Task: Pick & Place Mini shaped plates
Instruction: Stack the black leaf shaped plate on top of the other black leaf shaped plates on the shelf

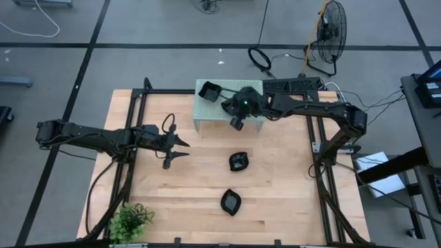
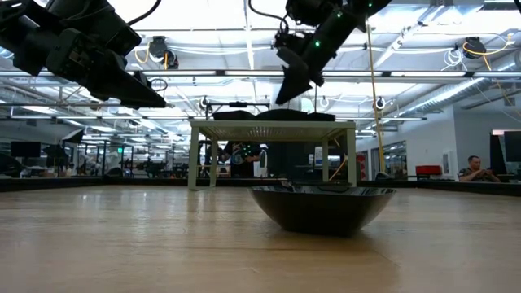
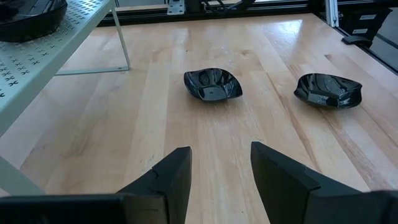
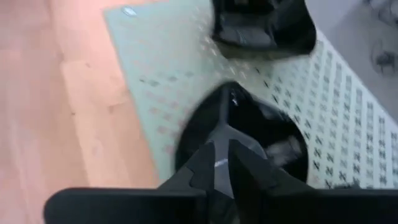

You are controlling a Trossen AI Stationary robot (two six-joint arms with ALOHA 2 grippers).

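Right hand [image 4: 222, 163] is empty above a plate [image 4: 249, 134] on the green stand [image 1: 207, 110]. Move that hand to a plate on the counter — then grip. Left hand [image 1: 180, 149] waits near the stand, spread — two plates sit on the counter [image 1: 289, 200].

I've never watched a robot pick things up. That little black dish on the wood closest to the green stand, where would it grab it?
Probably by the rim. The dish sits upright on the table, its wavy edge raised clear of the wood, so one finger could go inside and one outside. The left gripper is open and faces it, so coming down from above onto the near edge looks simplest.
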